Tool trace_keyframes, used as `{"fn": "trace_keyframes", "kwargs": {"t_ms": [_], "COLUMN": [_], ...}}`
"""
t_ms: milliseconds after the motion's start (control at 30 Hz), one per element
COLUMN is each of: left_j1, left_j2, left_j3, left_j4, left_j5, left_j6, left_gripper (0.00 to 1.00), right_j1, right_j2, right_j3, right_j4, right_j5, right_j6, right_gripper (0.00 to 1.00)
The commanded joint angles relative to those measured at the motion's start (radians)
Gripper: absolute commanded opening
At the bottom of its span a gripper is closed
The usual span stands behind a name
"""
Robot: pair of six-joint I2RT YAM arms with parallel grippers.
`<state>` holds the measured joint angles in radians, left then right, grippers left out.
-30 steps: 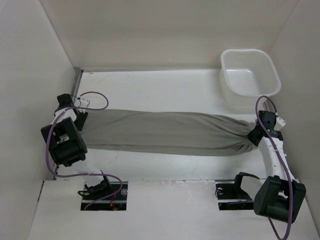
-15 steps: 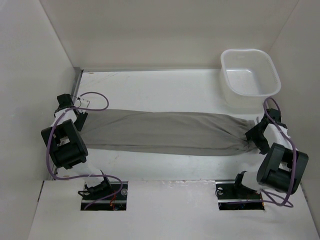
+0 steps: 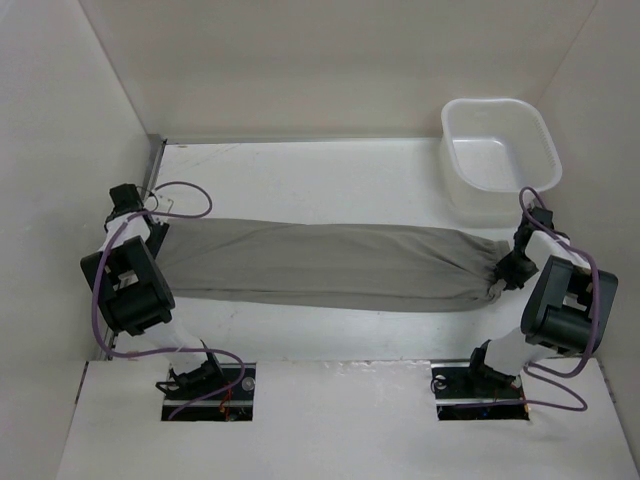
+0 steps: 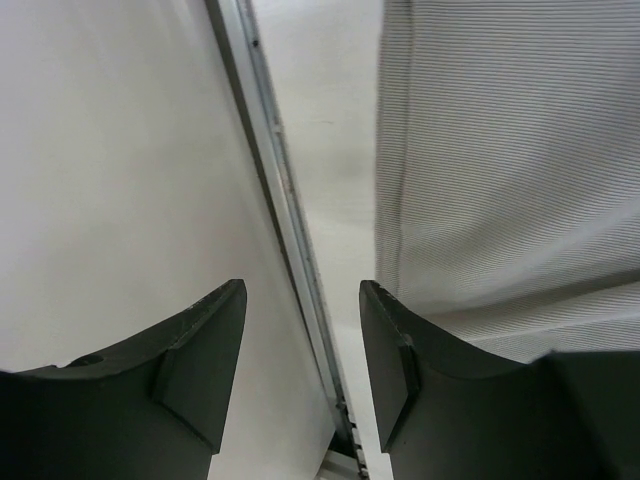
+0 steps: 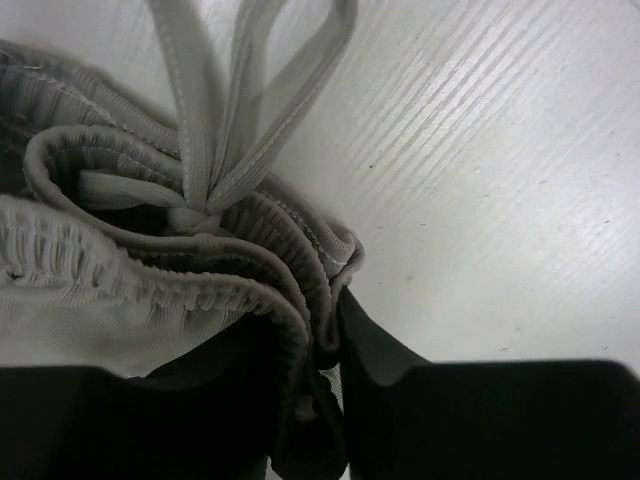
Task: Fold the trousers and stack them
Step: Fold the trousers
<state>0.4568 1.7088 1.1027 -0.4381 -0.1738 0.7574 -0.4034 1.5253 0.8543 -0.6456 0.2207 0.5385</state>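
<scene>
Top view: you've got the trousers (image 3: 330, 265) laid flat as one long band across mid-frame on the white table (image 3: 300, 180), running from the left wall side to just below the white plastic tub (image 3: 497, 150) at upper right. Left gripper (image 3: 157, 232) sits at the left end of the band, mid-left of frame. Its wrist view shows the fingers (image 4: 195, 365) spread wide with only bare table and the metal rail (image 4: 283, 210) between them. Ribbed trouser cloth fills the upper right of that view, and its seamed edge runs down to the right-hand finger; can't tell if they touch. Right gripper (image 3: 500, 276) is at the right end, mid-right of frame, where the cloth bunches. In its wrist view the jaws are pinched on the gathered elastic waistband (image 5: 170, 265) at lower centre, folds crammed between the dark fingers, drawstring loops (image 5: 245, 90) lying out on the table toward the top of frame
</scene>
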Motion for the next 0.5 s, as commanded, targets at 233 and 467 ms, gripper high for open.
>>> {"fn": "trace_keyframes", "kwargs": {"t_ms": [233, 467], "left_j1": [0.012, 0.021], "left_j2": [-0.008, -0.043], "left_j3": [0.031, -0.020], "left_j4": [0.009, 0.025], "left_j5": [-0.021, -0.006], "left_j6": [0.011, 0.011], "left_gripper": [0.48, 0.48], "right_j1": [0.001, 0.119], "right_j2": [-0.079, -0.215], "right_j3": [0.000, 0.041], "right_j4": [0.034, 0.015], "right_j5": [0.025, 0.155], "right_j6": [-0.035, -0.110], "right_gripper": [0.00, 0.00]}}
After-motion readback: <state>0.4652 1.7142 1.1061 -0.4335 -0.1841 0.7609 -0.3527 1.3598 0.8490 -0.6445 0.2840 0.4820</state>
